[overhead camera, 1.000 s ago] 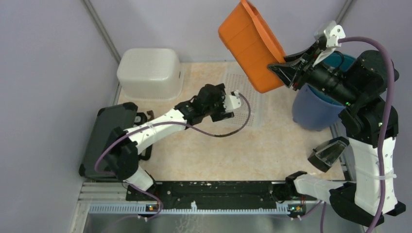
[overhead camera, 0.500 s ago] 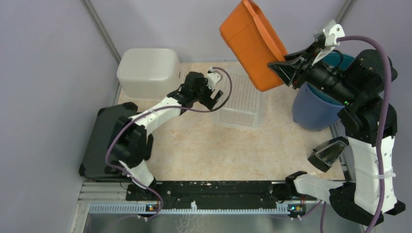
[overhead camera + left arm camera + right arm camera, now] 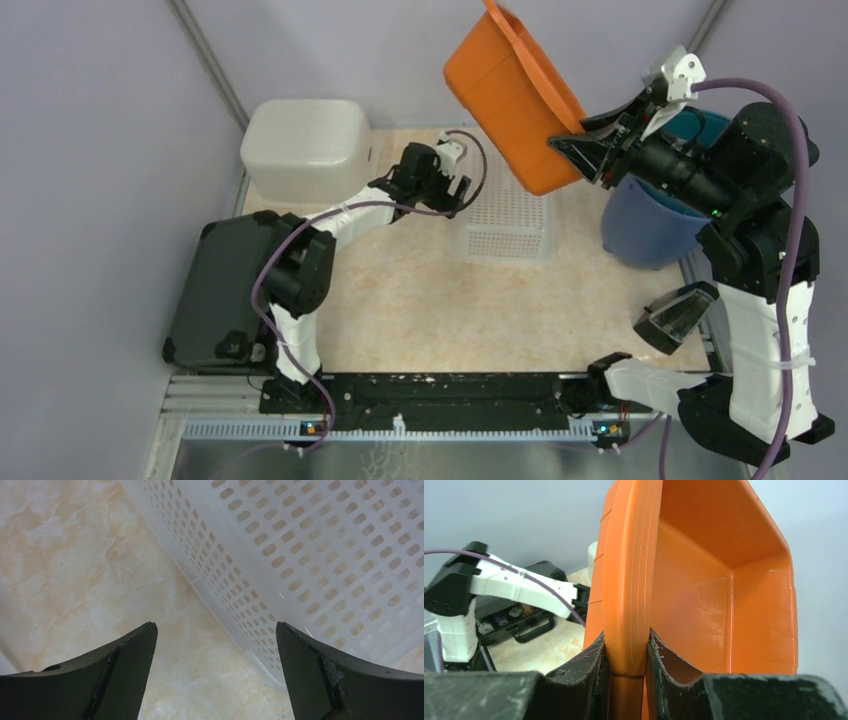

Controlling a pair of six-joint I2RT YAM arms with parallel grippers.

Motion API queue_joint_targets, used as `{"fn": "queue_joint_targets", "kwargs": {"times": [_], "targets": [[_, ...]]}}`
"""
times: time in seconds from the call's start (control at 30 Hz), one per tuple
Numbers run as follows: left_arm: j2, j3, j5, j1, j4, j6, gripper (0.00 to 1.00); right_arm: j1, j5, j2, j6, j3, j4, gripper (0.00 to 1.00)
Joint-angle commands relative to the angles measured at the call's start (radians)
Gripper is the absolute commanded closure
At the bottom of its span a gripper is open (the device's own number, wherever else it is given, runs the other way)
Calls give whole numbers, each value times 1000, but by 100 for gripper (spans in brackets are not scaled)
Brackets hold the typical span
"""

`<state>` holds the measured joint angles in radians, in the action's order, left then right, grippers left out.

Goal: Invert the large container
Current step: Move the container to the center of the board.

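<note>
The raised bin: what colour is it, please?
The bin is orange, clearest in the right wrist view.

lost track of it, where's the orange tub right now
Top view: the orange tub is airborne at upper centre, rim pinched by the right hand, over the far end of the white basket.

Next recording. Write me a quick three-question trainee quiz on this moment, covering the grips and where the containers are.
1. True or false: the right gripper clamps the orange bin by its rim, lifted off the table.
2. Where is the white perforated basket? A) inside the orange bin B) on the table beside the left gripper C) held by the right gripper
3. Fill in: the left gripper's jaws stand ___.
Key: 1 true; 2 B; 3 open.
</note>
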<state>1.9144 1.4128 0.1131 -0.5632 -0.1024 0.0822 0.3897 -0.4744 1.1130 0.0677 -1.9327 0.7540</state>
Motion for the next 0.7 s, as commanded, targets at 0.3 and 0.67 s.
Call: {"fn": "queue_joint_targets", "kwargs": {"times": [0.3,0.67], "targets": [[338,418,144,-26,-71,-78,5,-6,-109,-4,25,-95,-119,100],[583,816,73,-44,-167,-65,3,-5,-265,4,31,-76,-105,100]]}}
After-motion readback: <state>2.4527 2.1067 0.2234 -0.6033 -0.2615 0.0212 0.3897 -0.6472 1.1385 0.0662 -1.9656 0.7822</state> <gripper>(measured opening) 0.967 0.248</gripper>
